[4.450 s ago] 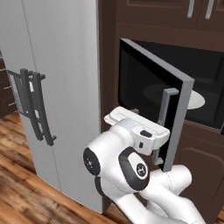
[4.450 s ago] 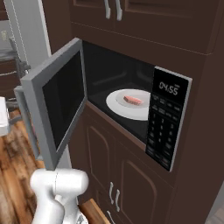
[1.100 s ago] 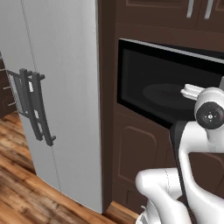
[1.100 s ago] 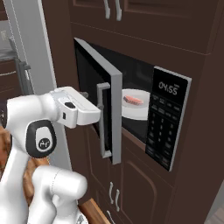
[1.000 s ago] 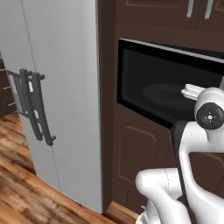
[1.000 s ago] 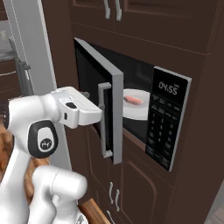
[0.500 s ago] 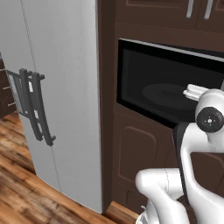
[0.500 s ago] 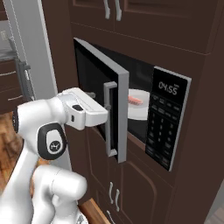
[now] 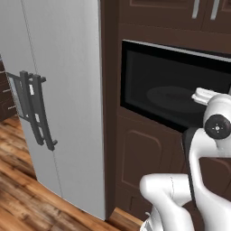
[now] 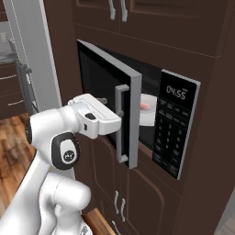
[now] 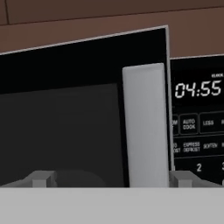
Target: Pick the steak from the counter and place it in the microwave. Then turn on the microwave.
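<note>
The steak (image 10: 144,106) lies on the white plate (image 10: 148,115) inside the microwave (image 10: 176,124), so the placing part looks done. The door (image 10: 108,98) stands only partly ajar, its grey handle (image 10: 122,123) near the free edge. The hand (image 10: 115,124) presses flat against the door's outer face just beside that handle, apparently to swing it closed rather than grip anything. In the hand view the finger tips (image 11: 40,179) sit wide apart at the glass, spread and holding nothing. The keypad (image 10: 170,143) on the right side waits for the start press.
</note>
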You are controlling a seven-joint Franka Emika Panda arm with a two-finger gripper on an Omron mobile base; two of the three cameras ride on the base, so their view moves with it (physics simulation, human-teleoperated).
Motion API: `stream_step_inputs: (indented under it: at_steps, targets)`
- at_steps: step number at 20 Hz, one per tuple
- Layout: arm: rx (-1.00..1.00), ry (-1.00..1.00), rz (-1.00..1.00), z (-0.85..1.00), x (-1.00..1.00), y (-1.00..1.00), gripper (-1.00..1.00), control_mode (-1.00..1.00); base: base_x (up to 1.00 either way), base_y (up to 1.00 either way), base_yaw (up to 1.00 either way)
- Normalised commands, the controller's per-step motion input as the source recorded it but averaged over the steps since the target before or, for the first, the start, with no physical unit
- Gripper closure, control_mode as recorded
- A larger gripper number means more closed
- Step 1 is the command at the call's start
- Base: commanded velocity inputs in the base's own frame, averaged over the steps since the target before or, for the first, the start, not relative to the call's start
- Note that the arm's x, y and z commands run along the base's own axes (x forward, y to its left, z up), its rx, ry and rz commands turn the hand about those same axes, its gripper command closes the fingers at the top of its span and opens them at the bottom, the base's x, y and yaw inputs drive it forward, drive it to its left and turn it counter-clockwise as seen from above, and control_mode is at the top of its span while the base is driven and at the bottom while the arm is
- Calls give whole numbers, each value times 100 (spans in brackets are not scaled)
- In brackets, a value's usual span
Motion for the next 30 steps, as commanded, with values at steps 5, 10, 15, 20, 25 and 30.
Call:
stream_step_inputs:
  at_steps: [5,10,15,20,25,30]
  targets:
    - [0,-1,0,-16,20,-21,-100,-100,0,0,0]
    - [0,0,0,-2,13,-27,-100,-100,0,0,0]
    - [0,0,0,-4,17,-21,-100,-100,0,0,0]
    - [0,-1,0,-13,27,-15,-100,-100,0,0,0]
    - [0,-1,0,-14,30,-11,-100,-100,0,0,0]
    - [0,0,0,-11,31,-8,-100,-100,0,0,0]
